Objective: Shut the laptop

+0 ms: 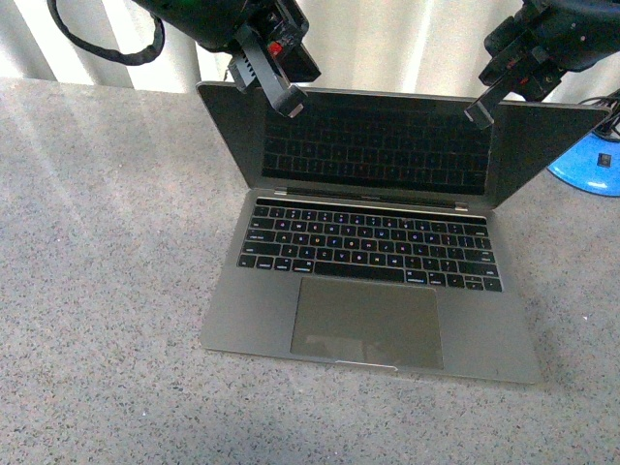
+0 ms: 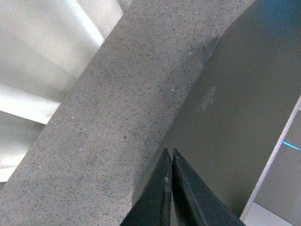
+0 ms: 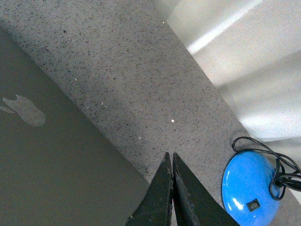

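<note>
The grey-silver laptop (image 1: 373, 291) lies open on the speckled grey table, with its black screen (image 1: 378, 145) tilted back and its keys and trackpad facing me. My left gripper (image 1: 294, 109) is shut and empty, its tip at the lid's top edge near the left corner. My right gripper (image 1: 479, 118) is shut and empty at the lid's top edge near the right corner. The left wrist view shows the shut tips (image 2: 170, 153) over the lid's back with the apple logo (image 2: 207, 100). The right wrist view shows the shut tips (image 3: 170, 156) beside the lid's back (image 3: 56, 165).
A blue round device (image 1: 591, 160) with a black cable stands on the table right of the lid; it also shows in the right wrist view (image 3: 251, 188). White curtains (image 1: 407, 44) hang behind the table's far edge. Bare tabletop (image 1: 97, 291) lies left of the laptop.
</note>
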### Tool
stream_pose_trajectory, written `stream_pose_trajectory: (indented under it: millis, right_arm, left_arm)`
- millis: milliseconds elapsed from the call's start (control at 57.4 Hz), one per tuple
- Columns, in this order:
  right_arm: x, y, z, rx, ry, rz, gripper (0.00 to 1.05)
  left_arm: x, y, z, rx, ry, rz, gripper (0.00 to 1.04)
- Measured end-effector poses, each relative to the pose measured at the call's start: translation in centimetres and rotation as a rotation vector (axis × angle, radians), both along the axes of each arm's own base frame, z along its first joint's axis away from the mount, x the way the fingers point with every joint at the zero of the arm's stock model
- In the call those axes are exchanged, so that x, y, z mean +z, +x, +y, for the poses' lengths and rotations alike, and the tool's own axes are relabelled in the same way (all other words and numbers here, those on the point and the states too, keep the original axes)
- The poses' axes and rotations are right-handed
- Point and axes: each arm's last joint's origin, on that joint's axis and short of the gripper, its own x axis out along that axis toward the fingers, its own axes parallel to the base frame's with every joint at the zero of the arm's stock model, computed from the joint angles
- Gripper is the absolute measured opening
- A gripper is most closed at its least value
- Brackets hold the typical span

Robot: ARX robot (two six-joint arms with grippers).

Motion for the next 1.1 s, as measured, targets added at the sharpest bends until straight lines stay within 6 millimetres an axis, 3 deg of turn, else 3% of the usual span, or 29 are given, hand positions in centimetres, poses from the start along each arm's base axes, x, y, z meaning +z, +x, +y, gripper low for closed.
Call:
stream_pose_trajectory:
  millis: [1098]
  right_arm:
    - [-1.8, -1.4, 0.2, -0.015, 0.006, 0.041, 0.01]
  left_arm:
    - [-2.3, -1.6, 0.6, -0.052, 0.043, 0.082, 0.04]
